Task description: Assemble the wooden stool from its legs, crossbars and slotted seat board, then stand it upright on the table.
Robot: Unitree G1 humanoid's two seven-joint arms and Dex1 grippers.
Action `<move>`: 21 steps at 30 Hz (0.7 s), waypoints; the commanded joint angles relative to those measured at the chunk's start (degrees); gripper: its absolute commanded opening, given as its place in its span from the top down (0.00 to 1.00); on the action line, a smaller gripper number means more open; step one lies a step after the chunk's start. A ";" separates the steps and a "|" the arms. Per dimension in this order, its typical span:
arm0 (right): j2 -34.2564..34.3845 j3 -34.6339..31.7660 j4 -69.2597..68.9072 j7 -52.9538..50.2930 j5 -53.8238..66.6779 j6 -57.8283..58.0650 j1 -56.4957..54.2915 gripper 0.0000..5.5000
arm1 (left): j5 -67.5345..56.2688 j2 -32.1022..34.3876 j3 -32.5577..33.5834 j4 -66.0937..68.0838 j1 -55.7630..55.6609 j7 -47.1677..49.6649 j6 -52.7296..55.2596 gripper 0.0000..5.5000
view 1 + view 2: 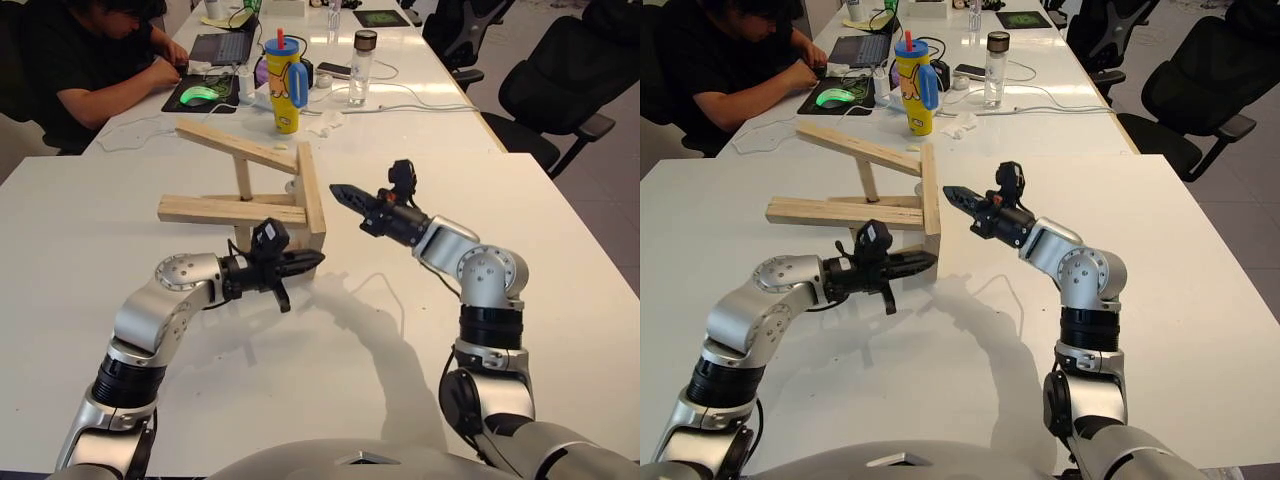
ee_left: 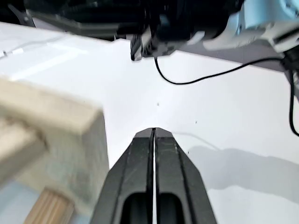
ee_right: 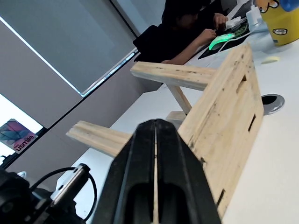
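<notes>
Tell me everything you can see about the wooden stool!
The wooden stool is pale, bare wood and looks assembled. It lies on its side on the white table, not upright. Its slotted seat board stands on edge, and its legs stick out toward the robot's left, joined by a thin crossbar. The shut left gripper sits by the board's lower corner; whether it touches is unclear.

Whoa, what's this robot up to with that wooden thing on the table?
It is working with a wooden stool, which lies on its side on the white table, not yet stood upright. The legs and a crossbar are already joined to the slotted seat board. The left gripper is shut and empty at the board's lower end. The right gripper, also shut and empty, points at the board's face.
</notes>
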 commanded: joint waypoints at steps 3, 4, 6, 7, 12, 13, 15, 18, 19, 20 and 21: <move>-2.97 3.08 -1.04 -1.24 -1.87 2.10 2.69 1.00 | 4.02 3.93 0.68 -0.91 0.75 2.93 -1.82 1.00; -3.12 3.57 -0.93 -1.23 -2.22 1.89 3.32 1.00 | 5.90 4.48 0.66 -0.74 2.27 4.10 -3.43 1.00; -3.60 4.55 -1.10 -1.40 -3.21 0.83 4.66 1.00 | 9.66 4.44 0.68 -0.86 6.10 7.47 -6.75 1.00; -3.71 4.81 -1.42 -1.56 -3.92 -0.08 5.26 1.00 | 9.77 2.91 1.73 -2.18 8.77 9.77 -7.20 0.96; -4.10 3.74 -2.59 -3.42 -6.86 -5.08 9.50 1.00 | 12.19 -1.08 -1.00 -11.55 22.69 16.40 -11.49 0.84; -5.28 5.79 -2.89 -3.08 -8.52 -5.66 10.68 1.00 | 12.59 -2.35 -1.01 -12.06 24.10 17.96 -12.40 0.81; -6.13 10.98 -3.91 -1.45 -11.06 -7.03 12.56 1.00 | 14.04 -4.66 -0.50 -11.63 26.33 21.36 -14.63 0.75; -0.65 17.55 -4.53 -2.28 -13.67 -10.90 12.06 1.00 | 19.05 -5.65 0.71 -8.50 28.07 26.48 -18.49 0.68; 1.74 19.23 -4.63 -2.59 -13.99 -12.16 11.34 1.00 | 20.86 -5.11 0.47 -7.38 28.31 27.27 -19.21 0.64; 3.09 20.79 -4.72 -2.48 -14.53 -13.24 10.82 1.00 | 21.83 -4.87 0.18 -6.56 28.51 27.53 -19.51 0.62; 4.52 22.53 -4.68 -2.11 -14.96 -14.17 10.23 1.00 | 22.80 -4.75 -0.07 -5.75 28.85 27.84 -19.90 0.61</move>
